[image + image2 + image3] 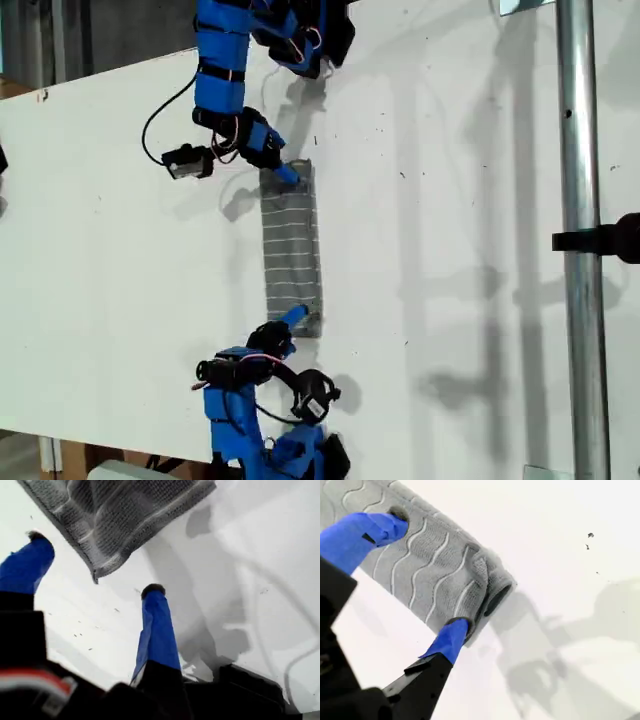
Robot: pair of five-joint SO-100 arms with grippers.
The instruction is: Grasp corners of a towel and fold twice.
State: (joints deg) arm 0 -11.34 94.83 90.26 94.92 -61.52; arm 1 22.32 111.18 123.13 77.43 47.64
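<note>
The towel [290, 250] lies on the white table as a narrow grey strip with thin white stripes, running from far to near in the exterior view. One blue arm's gripper [287, 174] hovers by its far end, and the other arm's gripper [293, 317] touches its near end. Which arm is which I cannot tell. My first gripper [95, 564] is open, its fingertips [152, 591] just short of a towel [120, 520] corner. My second gripper [427, 571] is open and straddles the towel's [440, 565] folded end, one fingertip [395, 519] on the cloth and the other at its edge.
A white table [450, 250] holds everything. A vertical metal pole [580, 240] with a black clamp stands at the exterior view's right. A black cable [160, 120] loops beside the far arm. Bare table surface spreads on both sides of the towel.
</note>
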